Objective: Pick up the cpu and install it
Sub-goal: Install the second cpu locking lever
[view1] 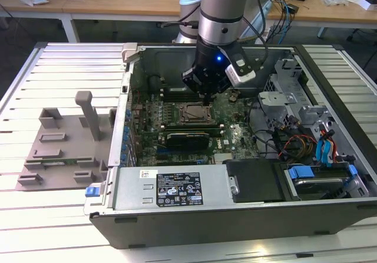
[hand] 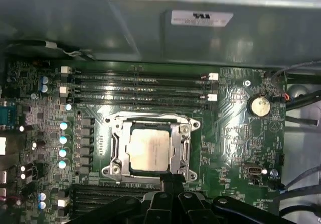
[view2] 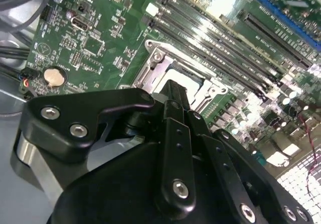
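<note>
Arm [view1: 221, 9] vert., fingers [hand: 170, 180] together, pointing down.

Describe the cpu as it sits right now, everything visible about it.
The cpu is a flat square chip with a pale, silvery metal top that reflects light. In the first wrist view it lies flat inside the motherboard's socket, framed on all sides by the socket's metal bracket. The gripper hangs just at the socket's edge, beside the chip rather than on it. In the second wrist view a pale corner of the chip shows beyond the gripper. In the exterior view it sits below the arm.
</note>
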`<state>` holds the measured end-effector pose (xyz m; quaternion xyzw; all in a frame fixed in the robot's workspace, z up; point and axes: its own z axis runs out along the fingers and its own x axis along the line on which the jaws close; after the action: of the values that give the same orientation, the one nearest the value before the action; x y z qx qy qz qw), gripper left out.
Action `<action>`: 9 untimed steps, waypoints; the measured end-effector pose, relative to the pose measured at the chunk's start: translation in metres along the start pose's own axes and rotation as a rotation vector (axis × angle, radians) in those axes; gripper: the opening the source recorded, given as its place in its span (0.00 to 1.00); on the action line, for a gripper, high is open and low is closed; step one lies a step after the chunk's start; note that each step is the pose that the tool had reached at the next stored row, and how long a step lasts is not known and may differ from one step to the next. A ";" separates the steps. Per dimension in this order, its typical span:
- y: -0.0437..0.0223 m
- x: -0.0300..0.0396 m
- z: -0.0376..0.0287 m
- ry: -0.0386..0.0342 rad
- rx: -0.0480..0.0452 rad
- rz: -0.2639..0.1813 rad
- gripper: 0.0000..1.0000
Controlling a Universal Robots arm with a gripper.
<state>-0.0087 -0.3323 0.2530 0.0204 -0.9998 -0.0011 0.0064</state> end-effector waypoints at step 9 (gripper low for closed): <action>-0.0477 0.0077 0.0007 -0.0050 -0.1204 -0.002 0.11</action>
<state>-0.0145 -0.3803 0.2522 0.0207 -0.9979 -0.0613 0.0051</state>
